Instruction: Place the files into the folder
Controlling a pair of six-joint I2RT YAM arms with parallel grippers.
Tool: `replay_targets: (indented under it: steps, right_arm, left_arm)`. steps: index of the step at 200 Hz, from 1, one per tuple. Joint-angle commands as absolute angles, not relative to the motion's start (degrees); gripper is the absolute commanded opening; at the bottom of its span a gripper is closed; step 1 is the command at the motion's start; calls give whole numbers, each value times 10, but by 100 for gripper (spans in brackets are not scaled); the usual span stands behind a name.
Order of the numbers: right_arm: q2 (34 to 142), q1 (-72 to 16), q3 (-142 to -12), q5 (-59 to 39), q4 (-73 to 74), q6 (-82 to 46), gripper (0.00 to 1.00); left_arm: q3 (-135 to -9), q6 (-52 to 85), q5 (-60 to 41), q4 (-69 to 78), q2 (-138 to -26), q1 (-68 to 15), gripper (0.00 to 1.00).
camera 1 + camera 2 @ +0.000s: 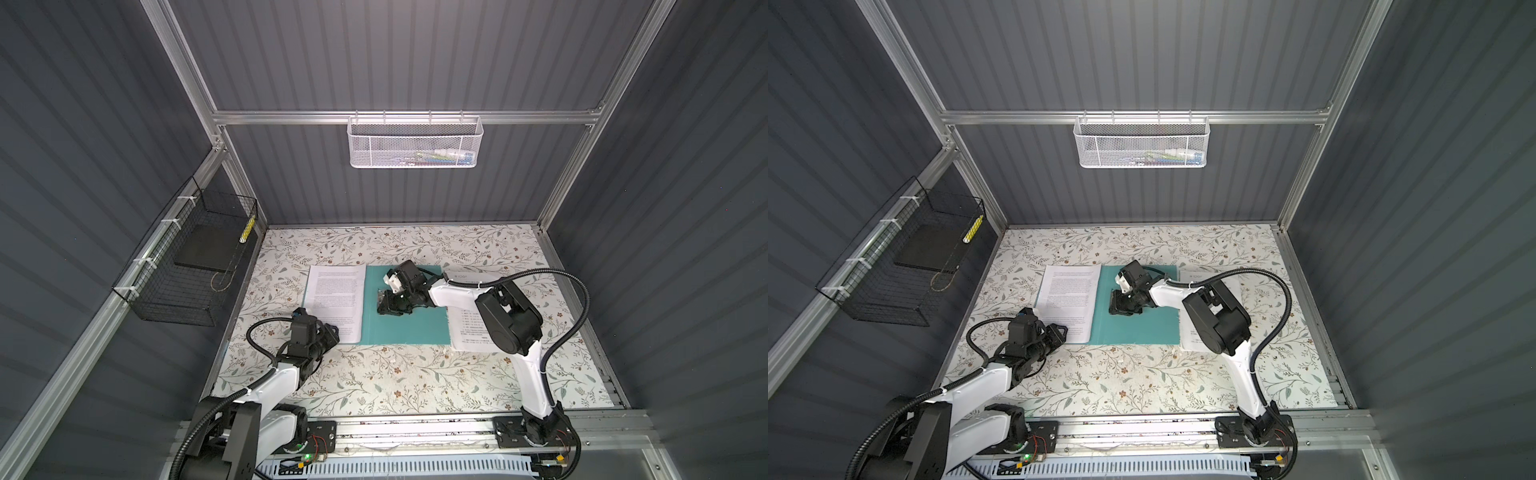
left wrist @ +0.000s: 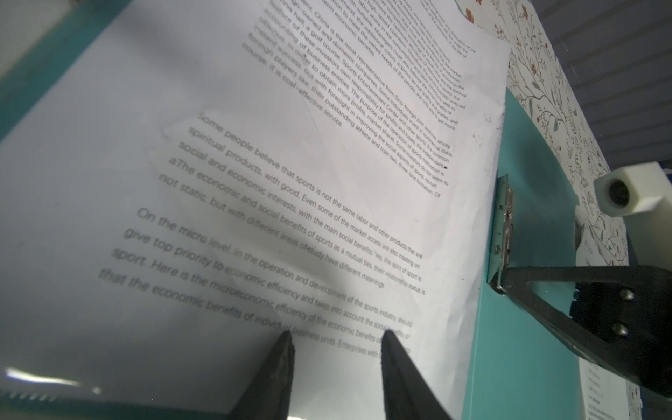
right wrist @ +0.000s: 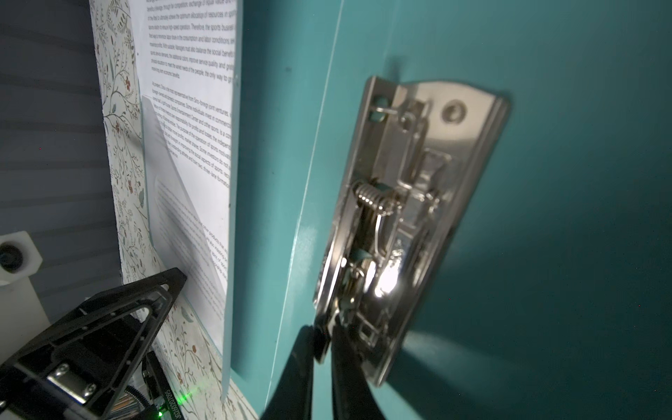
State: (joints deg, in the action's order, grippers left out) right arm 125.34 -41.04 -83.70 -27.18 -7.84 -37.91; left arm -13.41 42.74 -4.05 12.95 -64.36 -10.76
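Plainly limp files [image 1: 334, 301], best pinched edgewise; left end effector [image 2: 336, 342] gapes apart, right end effector [image 3: 323, 345] clamps the folder [image 1: 407, 328]'s clip [image 3: 418, 203].

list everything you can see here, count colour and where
flat teal-green folder: one, teal, open at table middle
silver metal clip: one, silver, inside folder by spine
white printed paper sheets: at least two, white; on folder's left half, another right of folder
white mesh basket: one, white, back rail
black wire basket: one, black, left wall
flat black slab: one, black, inside wire basket
floral table cover: one, white patterned, underneath
left gripper: black, open, at left sheet
right gripper: black, shut on clip's end
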Motion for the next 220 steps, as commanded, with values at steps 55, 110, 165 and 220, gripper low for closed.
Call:
replay_targets:
  steps: [55,110,165,220]
  right_arm:
    - [1281,-410,-859,-239,-148,-372,7]
    - [1351,-394,-939,-203,-294,-393,0]
    - [1352,-410,-959,-126,-349,-388,0]
    - [1367,-408,-972,-106,-377,-380,0]
  left_arm:
    - [-128,431,-33,130,-644,-104,40]
    - [-132,428,-29,123,-643,-104,40]
    - [-146,431,-13,101,-668,-104,39]
    - [-146,439,3,96,-668,-104,38]
